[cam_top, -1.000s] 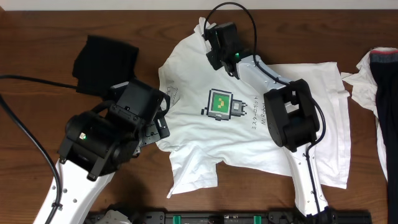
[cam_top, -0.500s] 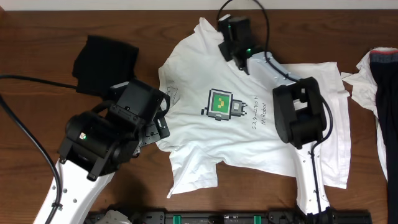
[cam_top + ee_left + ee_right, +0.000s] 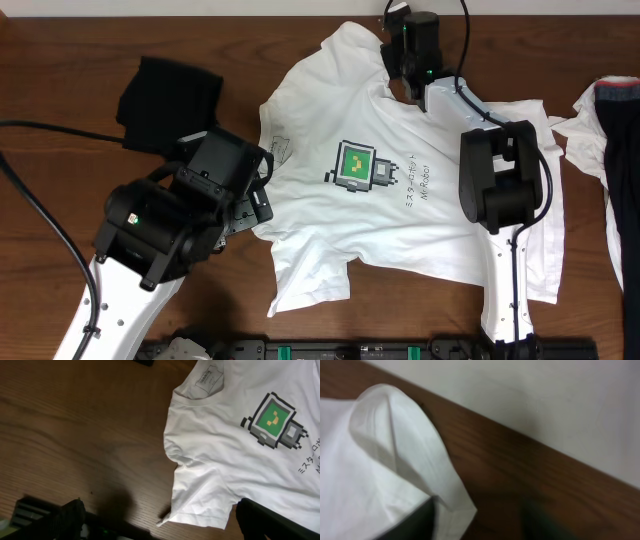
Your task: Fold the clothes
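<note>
The clothes' main piece, a white T-shirt (image 3: 400,215) with a green-and-black pixel print (image 3: 353,166), lies spread face up across the table. My right gripper (image 3: 408,40) is at the far edge over the shirt's upper sleeve. In the right wrist view its fingers (image 3: 412,521) stand apart, with the sleeve's hem corner (image 3: 452,502) lying loose between them. My left gripper (image 3: 165,525) hangs wide open over the wood beside the collar (image 3: 200,390). The lower sleeve's corner (image 3: 190,510) lies between its fingers, untouched.
A black garment (image 3: 170,95) lies at the far left, partly under my left arm (image 3: 160,225). A white-and-dark garment (image 3: 610,130) lies at the right edge. A black rail (image 3: 350,350) runs along the front edge. A pale wall (image 3: 545,405) borders the table's far side.
My right gripper has carried the upper sleeve right and toward the far edge, spreading it out, and its jaws have come apart. The left arm has not moved.
</note>
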Available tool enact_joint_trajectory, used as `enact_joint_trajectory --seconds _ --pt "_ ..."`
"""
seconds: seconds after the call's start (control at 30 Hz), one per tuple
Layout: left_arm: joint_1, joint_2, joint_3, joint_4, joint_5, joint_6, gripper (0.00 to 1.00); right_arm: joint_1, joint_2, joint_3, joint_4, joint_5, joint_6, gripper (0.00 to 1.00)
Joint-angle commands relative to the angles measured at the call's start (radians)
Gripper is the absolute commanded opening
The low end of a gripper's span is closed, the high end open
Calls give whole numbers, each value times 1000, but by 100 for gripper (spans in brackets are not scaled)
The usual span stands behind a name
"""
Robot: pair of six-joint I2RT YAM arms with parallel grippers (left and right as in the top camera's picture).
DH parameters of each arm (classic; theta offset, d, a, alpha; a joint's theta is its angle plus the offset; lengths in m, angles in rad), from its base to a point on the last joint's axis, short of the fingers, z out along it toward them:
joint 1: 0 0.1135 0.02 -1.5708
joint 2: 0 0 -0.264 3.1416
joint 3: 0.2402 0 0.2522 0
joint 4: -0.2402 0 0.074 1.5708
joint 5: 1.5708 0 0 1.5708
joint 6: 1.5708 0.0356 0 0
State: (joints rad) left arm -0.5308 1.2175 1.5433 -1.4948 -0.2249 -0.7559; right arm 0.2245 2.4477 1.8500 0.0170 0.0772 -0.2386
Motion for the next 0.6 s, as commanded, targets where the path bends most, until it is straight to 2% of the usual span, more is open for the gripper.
enact_joint_trajectory --seconds 0.0,0.1,0.2,0.33,0.43,0.57 --pt "5 4 -2 -3 -23 -5 98 -16 0 -4 11 2 -5 69" --pt "5 4 -2 -3 -23 -5 98 -24 -12 0 5 1 14 69" --pt "5 4 -2 -3 -23 -5 98 -24 -65 5 -79 1 76 66" --pt "5 4 -2 -3 -23 -5 98 -30 -187 5 -289 2 147 67" --pt "5 4 -2 -3 -23 -5 98 -51 -285 5 -479 2 211 73" --pt "5 4 -2 -3 -23 -5 98 -112 -405 5 -719 1 269 73"
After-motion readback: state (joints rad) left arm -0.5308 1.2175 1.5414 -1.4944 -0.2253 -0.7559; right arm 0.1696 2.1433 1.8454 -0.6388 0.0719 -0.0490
